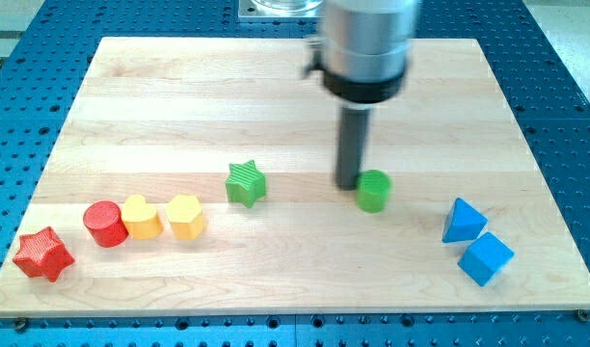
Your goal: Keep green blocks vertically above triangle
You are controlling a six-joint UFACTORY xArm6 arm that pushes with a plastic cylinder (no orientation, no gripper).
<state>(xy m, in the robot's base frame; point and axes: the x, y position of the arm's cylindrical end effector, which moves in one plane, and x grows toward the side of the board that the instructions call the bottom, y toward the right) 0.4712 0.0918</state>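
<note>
My tip rests on the board just left of the green cylinder, touching or nearly touching it. The green star sits further to the view's left. The blue triangle lies at the view's right, below and to the right of the green cylinder. Both green blocks sit a little higher in the view than the triangle, and both are left of it.
A blue cube lies just below the triangle. A red star, a red cylinder, a yellow heart and a yellow hexagon form a row at the view's lower left. The wooden board lies on a blue perforated table.
</note>
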